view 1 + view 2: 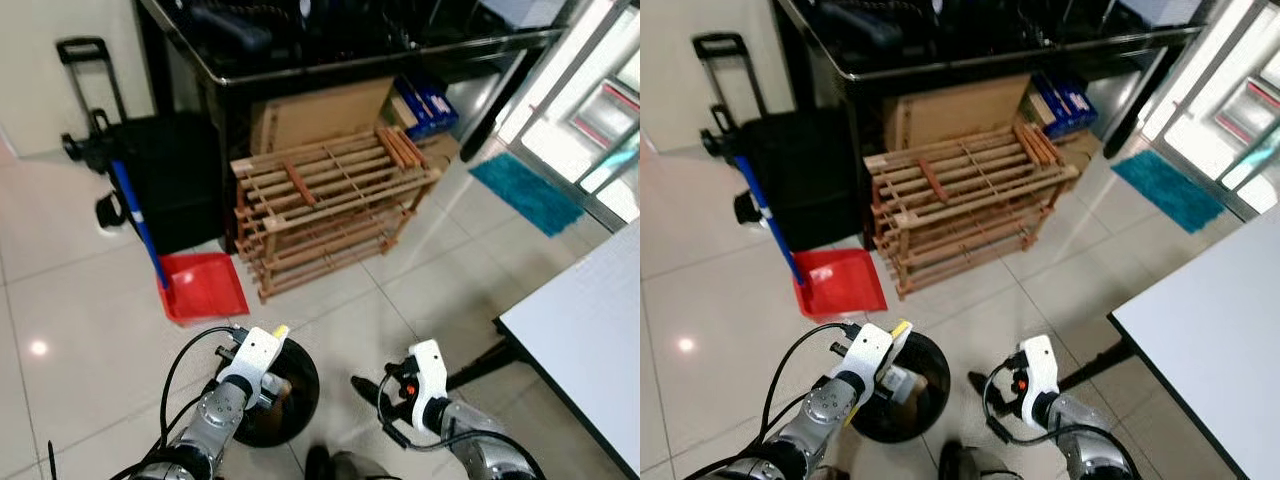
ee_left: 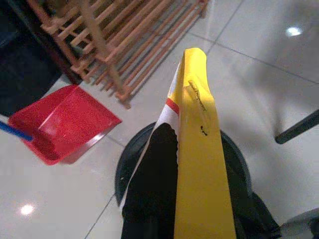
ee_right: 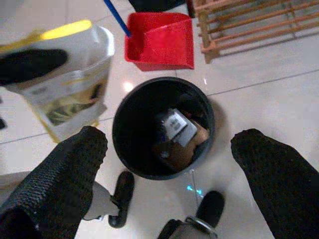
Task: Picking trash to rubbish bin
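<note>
A round black rubbish bin (image 1: pixel 296 398) stands on the tiled floor just in front of me. It holds brown card scraps and a white wrapper (image 3: pixel 175 125). My left gripper (image 1: pixel 266 372) is shut on a yellow and white packet (image 2: pixel 199 149), held upright above the bin's left rim. The same packet (image 3: pixel 75 84) appears in the right wrist view beside the bin (image 3: pixel 120 130). My right gripper (image 1: pixel 372 392) hangs open to the right of the bin, nothing between its fingers (image 3: pixel 70 169).
A red dustpan (image 1: pixel 205 285) with a blue handle lies beyond the bin. Behind it a wooden slatted rack (image 1: pixel 330 205) leans on a dark cabinet, beside a black trolley case (image 1: pixel 165 170). A white table (image 1: pixel 590 330) is to the right. A teal mat (image 1: pixel 525 190) lies farther off.
</note>
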